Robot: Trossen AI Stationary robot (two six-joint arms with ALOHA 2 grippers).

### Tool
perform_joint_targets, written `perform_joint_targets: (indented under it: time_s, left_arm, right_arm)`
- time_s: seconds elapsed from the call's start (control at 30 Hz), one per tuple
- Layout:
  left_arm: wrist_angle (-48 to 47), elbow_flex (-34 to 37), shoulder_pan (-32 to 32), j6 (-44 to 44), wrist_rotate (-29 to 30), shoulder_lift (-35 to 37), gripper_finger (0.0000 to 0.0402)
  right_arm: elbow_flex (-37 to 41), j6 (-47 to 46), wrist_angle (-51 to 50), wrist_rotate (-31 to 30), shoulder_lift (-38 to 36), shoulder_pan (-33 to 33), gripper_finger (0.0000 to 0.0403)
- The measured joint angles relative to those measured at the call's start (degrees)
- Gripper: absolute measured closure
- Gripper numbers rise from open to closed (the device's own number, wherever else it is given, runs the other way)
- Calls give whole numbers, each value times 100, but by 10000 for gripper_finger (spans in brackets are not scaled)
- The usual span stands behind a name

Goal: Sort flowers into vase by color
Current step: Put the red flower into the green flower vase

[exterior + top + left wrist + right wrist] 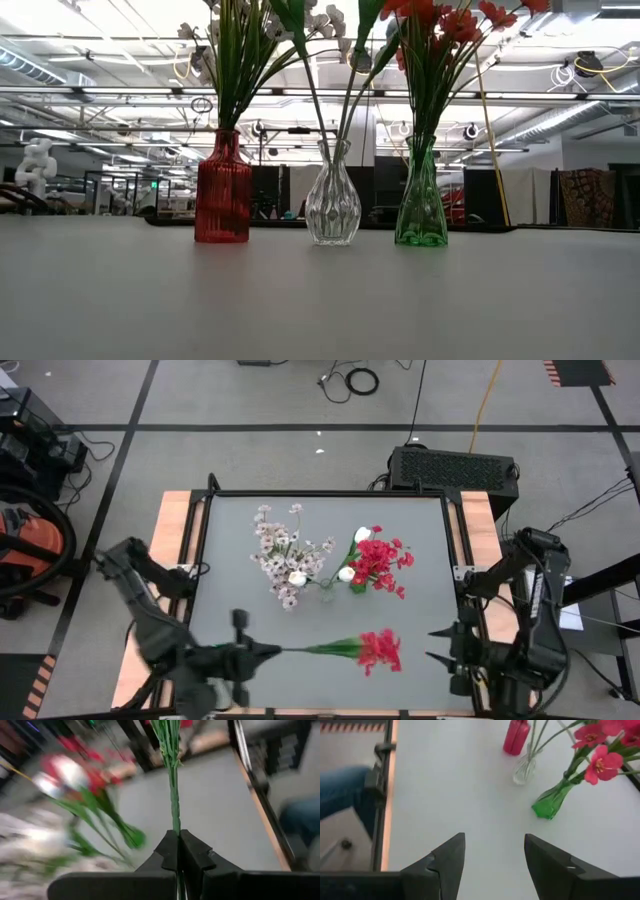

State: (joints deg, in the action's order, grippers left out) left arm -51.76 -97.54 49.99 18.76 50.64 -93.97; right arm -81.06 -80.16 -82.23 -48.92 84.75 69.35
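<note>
Three vases stand mid-table: a red vase (222, 190) with pinkish-white flowers (285, 555), a clear vase (333, 205) with white buds (346, 573), and a green vase (420, 200) with red flowers (382, 560). Near the front edge, my left gripper (275, 651) is shut on a red flower sprig (378, 650), whose bloom points to the table's right. My right gripper (494, 865) stands open at the front right (440, 645), just right of that bloom, with nothing between its fingers. My left gripper pinches the sprig's green stem (175, 827) between its two fingers, near the cut end. The fingers come from the table's left and lie along the stem. The sprig sticks out ahead of them about level, and the low view shows none of it on the table.
The table has a black raised rim (330, 493). A person's leg in blue jeans (340, 790) shows beyond the table's edge. Bare table surface (320, 300) lies between the vases and the near edge.
</note>
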Motion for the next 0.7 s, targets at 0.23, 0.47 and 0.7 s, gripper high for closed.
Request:
perform_joint_targets:
  time_s: [0.23, 0.47, 0.7]
  left_arm:
    - [1725, -2, 285, -1331, 1363, 244, 396]
    - [3960, 0, -351, -2830, 602, -209, 397]
    - [5459, 0, -725, -3630, -615, -420, 397]
  right_arm:
    - [804, 948, 2238, -1882, 13, -444, 206]
    - [815, 6502, 7212, -1986, 13, -1558, 206]
    - [807, 10347, 11112, -362, 13, -2026, 206]
